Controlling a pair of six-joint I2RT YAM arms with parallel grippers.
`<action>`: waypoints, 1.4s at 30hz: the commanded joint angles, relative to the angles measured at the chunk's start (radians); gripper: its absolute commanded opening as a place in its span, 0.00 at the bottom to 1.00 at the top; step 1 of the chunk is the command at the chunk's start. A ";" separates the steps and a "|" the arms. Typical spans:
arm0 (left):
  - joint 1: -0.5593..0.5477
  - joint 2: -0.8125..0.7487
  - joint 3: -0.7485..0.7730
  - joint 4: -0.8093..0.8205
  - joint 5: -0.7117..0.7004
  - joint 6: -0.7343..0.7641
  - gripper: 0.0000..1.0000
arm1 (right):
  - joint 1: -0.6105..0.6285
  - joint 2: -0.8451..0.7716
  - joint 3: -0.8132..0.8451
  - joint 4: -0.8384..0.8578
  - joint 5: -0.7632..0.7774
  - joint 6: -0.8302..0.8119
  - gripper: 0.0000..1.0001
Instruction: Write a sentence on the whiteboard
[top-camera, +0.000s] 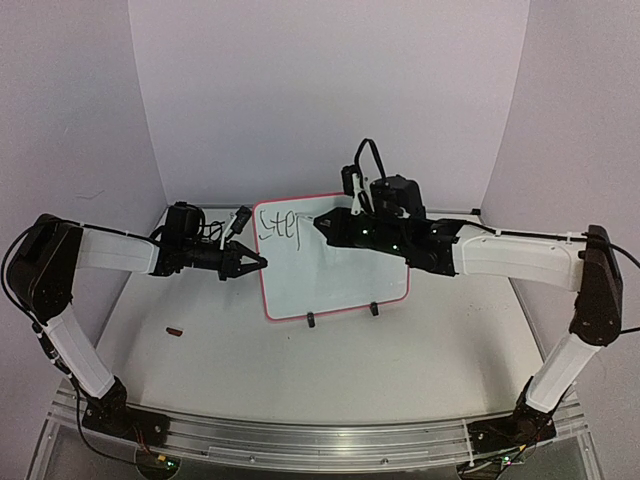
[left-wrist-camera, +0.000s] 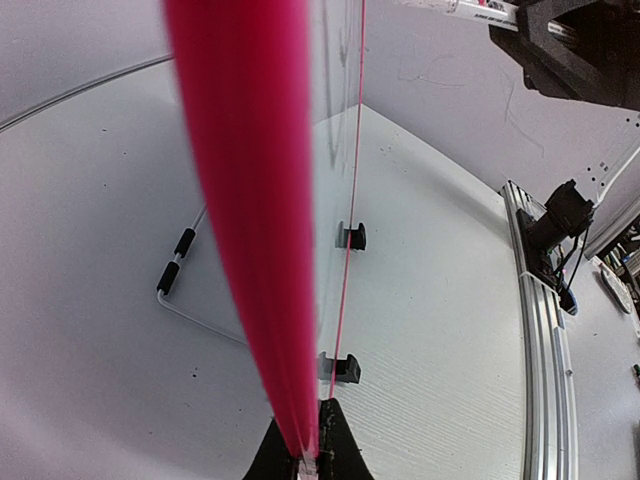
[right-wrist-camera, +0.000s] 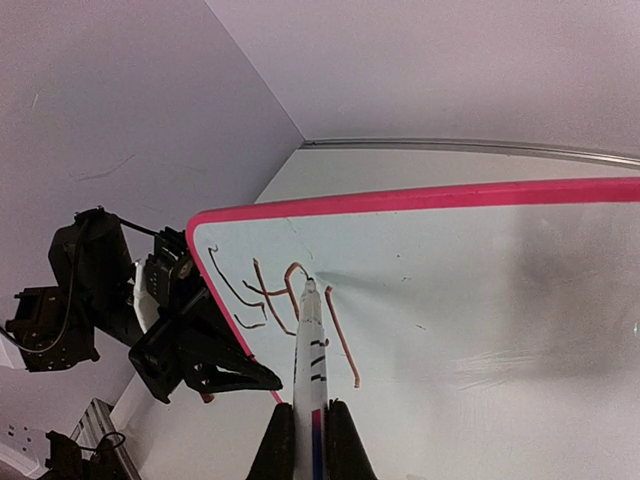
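The whiteboard (top-camera: 345, 280), white with a pink border, stands tilted on two black clips (top-camera: 310, 320) at mid table. My left gripper (top-camera: 258, 263) is shut on its left edge; the left wrist view shows that pink edge (left-wrist-camera: 250, 200) running up from between the fingers of the left gripper (left-wrist-camera: 312, 425). My right gripper (top-camera: 322, 226) is shut on a white marker (right-wrist-camera: 311, 350) clamped in the right gripper (right-wrist-camera: 311, 408). The marker's tip touches the board beside the sentence (right-wrist-camera: 275, 295), thin strokes near the top left corner. Those strokes read "Step" in the top view, sentence (top-camera: 279, 228).
A small reddish-brown piece (top-camera: 176, 331) lies on the table left of the board. A bent wire stand (left-wrist-camera: 185, 300) sits behind the board. Purple walls close in the back and sides. An aluminium rail (top-camera: 300, 440) runs along the near edge.
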 joint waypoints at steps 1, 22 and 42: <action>-0.004 0.005 -0.007 -0.039 -0.115 0.045 0.00 | 0.004 0.020 0.043 0.027 0.023 -0.010 0.00; -0.004 0.006 -0.005 -0.039 -0.116 0.045 0.00 | 0.004 -0.070 -0.056 0.002 0.140 -0.001 0.00; -0.004 0.003 -0.006 -0.040 -0.117 0.045 0.00 | 0.004 0.018 0.002 -0.014 -0.007 0.001 0.00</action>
